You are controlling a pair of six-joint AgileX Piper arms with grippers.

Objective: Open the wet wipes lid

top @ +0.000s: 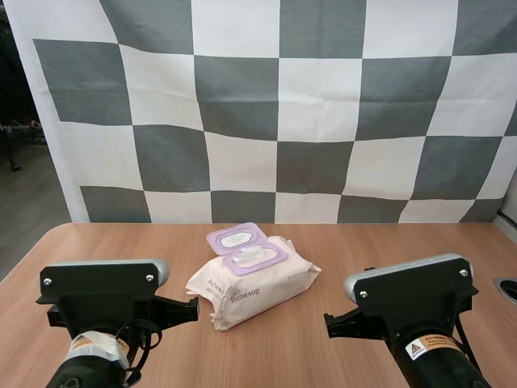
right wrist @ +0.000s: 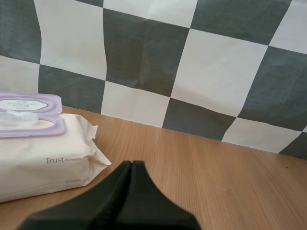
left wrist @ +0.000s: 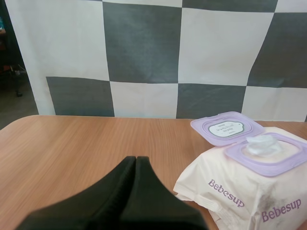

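Observation:
A cream pack of wet wipes (top: pixel 254 283) lies in the middle of the wooden table (top: pixel 323 242). Its purple lid (top: pixel 236 238) is flipped back and lies flat behind the purple opening frame (top: pixel 256 259), where a white wipe pokes out. The same pack (left wrist: pixel 244 191) sits beside my left gripper (left wrist: pixel 135 160), whose fingers lie together as one dark wedge, apart from the pack. The open lid (left wrist: pixel 226 128) faces up. My right gripper (right wrist: pixel 131 165) is shut on nothing, with the pack (right wrist: pixel 43 153) off to its side.
Both arm bases stand at the table's near edge, the left arm (top: pixel 105 311) and the right arm (top: pixel 412 311) flanking the pack. A round hole (top: pixel 507 288) sits at the table's right edge. Bare wood lies around the pack.

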